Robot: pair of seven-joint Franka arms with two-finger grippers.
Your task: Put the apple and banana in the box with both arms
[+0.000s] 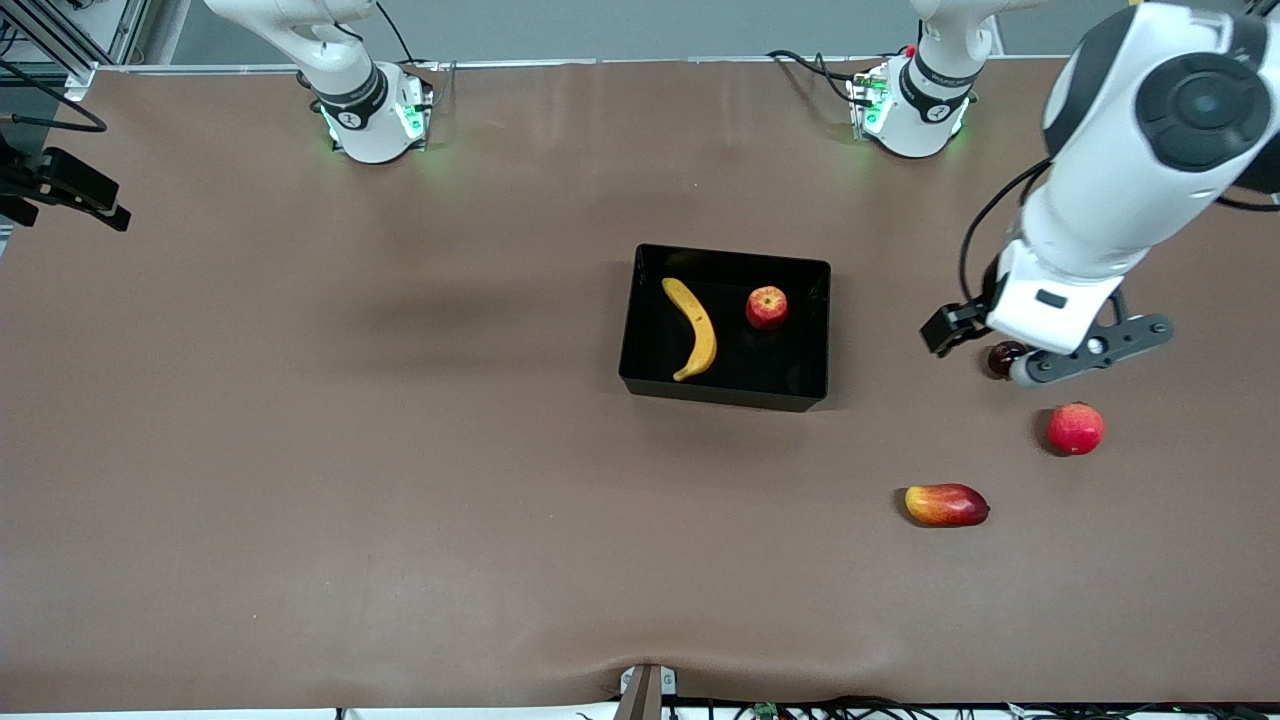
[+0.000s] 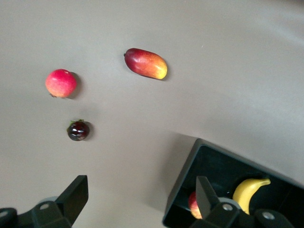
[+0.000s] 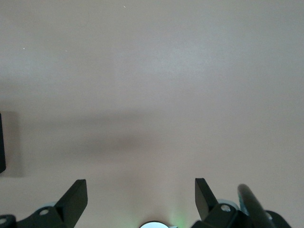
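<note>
The apple point(image 1: 767, 307) and banana point(image 1: 693, 328) lie in the box point(image 1: 726, 391); you have both the left hand point(image 2: 140, 199) and the right hand point(image 3: 141, 198) spread, empty, above the tabletop point(image 1: 400, 450).

The left gripper point(image 1: 1010, 345) is mostly hidden under its own wrist in the front view, and it covers part of a small dark fruit point(image 1: 1003, 357) on the counter. In the left wrist view the box point(image 2: 223, 171) runs off the picture's edge; one finger point(image 2: 205, 195) hides part of the apple point(image 2: 193, 205), and only one end of the banana point(image 2: 249, 191) shows. The right gripper point(image 3: 141, 199) lies at the left edge of the front view; its wrist view cuts it off, showing only the fingertips.
</note>
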